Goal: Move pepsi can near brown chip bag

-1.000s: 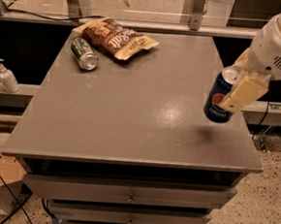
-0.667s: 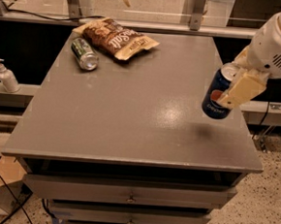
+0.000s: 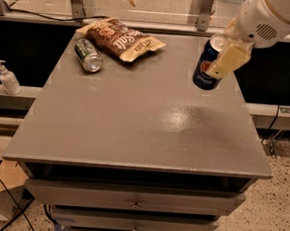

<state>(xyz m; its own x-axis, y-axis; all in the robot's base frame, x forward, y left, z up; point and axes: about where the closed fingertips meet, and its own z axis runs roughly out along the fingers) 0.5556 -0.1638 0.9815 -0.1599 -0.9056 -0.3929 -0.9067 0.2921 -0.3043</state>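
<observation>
The gripper [image 3: 215,63] is in the upper right of the frame, its fingers [image 3: 231,56] clenched on the pepsi can [image 3: 203,74]. The can is roughly upright, tipped a little, and looks to be held clear of the counter [image 3: 134,121] near its right rear edge. The chip bag [image 3: 122,38] lies flat in the upper left, well apart from the can and almost straight left of it, its long axis running across the frame. A green can [image 3: 88,55] lies on its side just beside the bag's lower left. I'd judge that the carry should go leftward, with the bag's right end as the nearer side to set down by.
</observation>
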